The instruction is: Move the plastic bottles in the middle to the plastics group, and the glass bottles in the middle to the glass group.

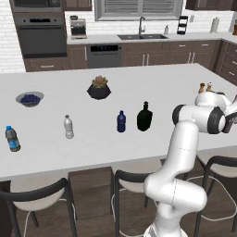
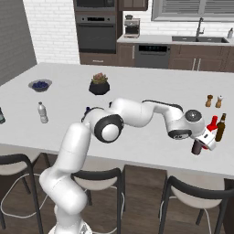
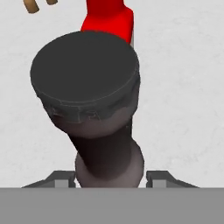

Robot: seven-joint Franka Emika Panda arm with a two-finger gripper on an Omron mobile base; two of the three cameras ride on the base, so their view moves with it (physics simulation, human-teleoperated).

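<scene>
The slim dark brown bottle (image 2: 221, 127) stands upright at the counter's right end, just beside the tall red bottle (image 2: 212, 123). My gripper (image 2: 215, 136) reaches it from the near side. In the hand view the brown bottle (image 3: 105, 148) rises between my gripper (image 3: 111, 177) fingers, which hug its sides, with the red bottle (image 3: 107, 22) behind its cap. The squat black bottle (image 1: 144, 116) and the navy bottle (image 1: 121, 121) stand mid-counter. The clear water bottle (image 1: 68, 127) and the blue-label bottle (image 1: 12, 139) are at the left.
Two tiny shakers (image 2: 209, 100) stand just beyond the red bottle. A potted plant (image 1: 99, 88) and a bowl of blueberries (image 1: 30, 98) sit farther back on the counter (image 1: 152, 88). Chairs (image 1: 134, 185) line the near edge.
</scene>
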